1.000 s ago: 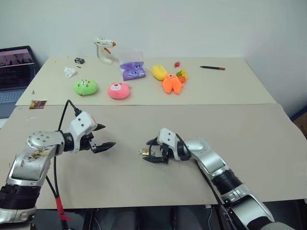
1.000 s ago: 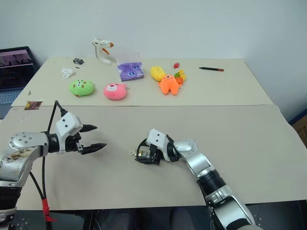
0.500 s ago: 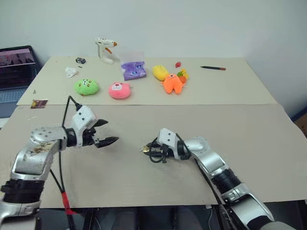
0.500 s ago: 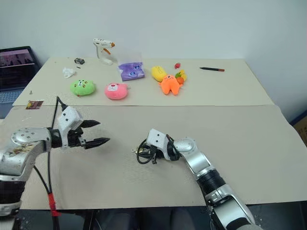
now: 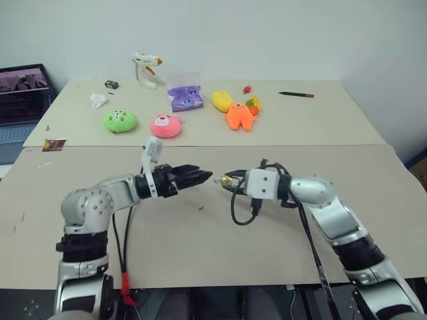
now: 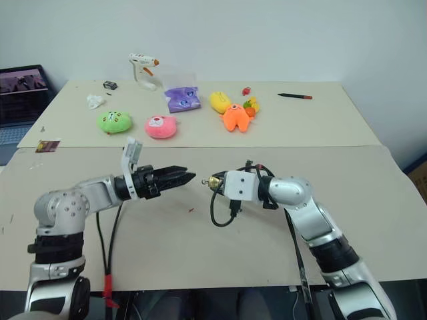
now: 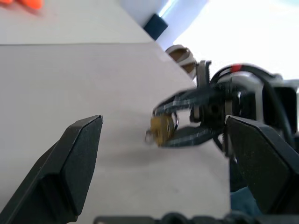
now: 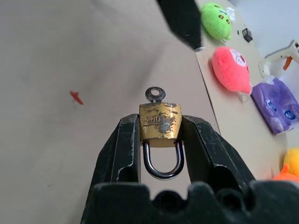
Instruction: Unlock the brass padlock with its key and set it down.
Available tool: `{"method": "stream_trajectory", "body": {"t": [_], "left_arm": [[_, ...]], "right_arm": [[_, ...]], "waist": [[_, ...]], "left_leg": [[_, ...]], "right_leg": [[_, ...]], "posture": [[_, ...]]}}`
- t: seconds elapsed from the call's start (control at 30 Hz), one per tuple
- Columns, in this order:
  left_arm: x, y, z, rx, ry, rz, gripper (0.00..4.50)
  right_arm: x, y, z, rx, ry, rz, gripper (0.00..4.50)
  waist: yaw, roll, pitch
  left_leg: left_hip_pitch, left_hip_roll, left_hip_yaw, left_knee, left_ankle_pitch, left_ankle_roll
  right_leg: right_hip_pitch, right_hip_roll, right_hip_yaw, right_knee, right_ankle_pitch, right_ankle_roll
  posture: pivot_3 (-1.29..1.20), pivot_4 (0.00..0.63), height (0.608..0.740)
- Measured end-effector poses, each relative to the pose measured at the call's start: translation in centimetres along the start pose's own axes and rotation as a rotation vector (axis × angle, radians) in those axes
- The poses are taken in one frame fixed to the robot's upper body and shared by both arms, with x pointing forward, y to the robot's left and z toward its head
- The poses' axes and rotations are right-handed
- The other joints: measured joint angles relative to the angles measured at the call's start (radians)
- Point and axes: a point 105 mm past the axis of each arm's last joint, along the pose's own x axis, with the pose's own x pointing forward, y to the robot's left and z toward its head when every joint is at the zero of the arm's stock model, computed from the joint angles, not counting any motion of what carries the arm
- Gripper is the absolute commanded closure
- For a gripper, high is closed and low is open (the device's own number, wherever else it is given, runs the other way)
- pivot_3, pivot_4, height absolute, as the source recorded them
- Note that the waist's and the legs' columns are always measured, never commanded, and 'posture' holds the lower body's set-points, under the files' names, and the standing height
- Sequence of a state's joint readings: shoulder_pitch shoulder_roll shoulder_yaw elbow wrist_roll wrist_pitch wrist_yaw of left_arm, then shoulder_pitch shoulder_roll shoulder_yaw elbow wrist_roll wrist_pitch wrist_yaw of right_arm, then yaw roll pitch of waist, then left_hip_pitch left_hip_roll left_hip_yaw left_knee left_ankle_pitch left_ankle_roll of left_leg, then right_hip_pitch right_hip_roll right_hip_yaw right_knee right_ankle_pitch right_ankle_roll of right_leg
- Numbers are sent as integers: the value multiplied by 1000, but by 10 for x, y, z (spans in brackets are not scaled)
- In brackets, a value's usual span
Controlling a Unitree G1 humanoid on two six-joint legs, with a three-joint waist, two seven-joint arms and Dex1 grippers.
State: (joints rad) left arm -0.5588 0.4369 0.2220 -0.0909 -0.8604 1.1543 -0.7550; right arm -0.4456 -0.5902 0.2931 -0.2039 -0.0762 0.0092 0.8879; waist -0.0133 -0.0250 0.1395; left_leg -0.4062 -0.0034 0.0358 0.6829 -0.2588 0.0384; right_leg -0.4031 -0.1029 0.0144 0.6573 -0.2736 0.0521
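Observation:
The brass padlock [image 8: 160, 122] is small and golden, with a silvery shackle. My right gripper [image 8: 160, 127] is shut on its body and holds it above the table, with the shackle turned back toward the wrist. The key [image 8: 154, 94] sits in the lock, its round head sticking out past the fingertips. My left gripper [image 5: 208, 176] is open and points level at the padlock [image 5: 227, 180] from the left, its tips a short gap from the key. In the left wrist view the padlock [image 7: 162, 130] hangs between the two wide-apart black fingers [image 7: 77, 154].
On the far table lie a green plush [image 5: 119, 121], a pink plush [image 5: 165, 125], an orange plush [image 5: 239, 117], a yellow plush [image 5: 222, 101], a purple packet [image 5: 185, 97], a glue gun [image 5: 146, 69] and a pen [image 5: 296, 95]. A laptop [image 5: 20, 93] stands far left. A red scrap [image 5: 201, 208] lies below the grippers.
My right gripper closed on the padlock and lifted it off the table, turning it level. The left gripper swung right and rolled, so its tips now face the key.

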Motion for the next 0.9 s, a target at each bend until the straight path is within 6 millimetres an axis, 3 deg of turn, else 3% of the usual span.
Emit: {"method": "stream_trajectory", "body": {"t": [0.17,0.47,0.9], "left_arm": [[6,2,-8,-27,41,-16,2441],[12,-10,-15,-41,78,-100,2441],[18,-15,-9,-25,72,-128,2441]], "right_arm": [[-10,-4,-1,37,32,-24,3584],[-23,-28,22,64,-11,-102,3584],[-20,-23,27,108,-36,-100,3584]], "waist": [[0,0,0],[0,0,0],[1,0,0]], "left_leg": [[0,0,0,0,0,0],[0,0,0,0,0,0],[0,0,0,0,0,0]], "right_leg": [[0,0,0,0,0,0],[0,0,0,0,0,0],[0,0,0,-1,0,0]], "posture": [[0,150,738],[0,150,738],[0,150,738]]}}
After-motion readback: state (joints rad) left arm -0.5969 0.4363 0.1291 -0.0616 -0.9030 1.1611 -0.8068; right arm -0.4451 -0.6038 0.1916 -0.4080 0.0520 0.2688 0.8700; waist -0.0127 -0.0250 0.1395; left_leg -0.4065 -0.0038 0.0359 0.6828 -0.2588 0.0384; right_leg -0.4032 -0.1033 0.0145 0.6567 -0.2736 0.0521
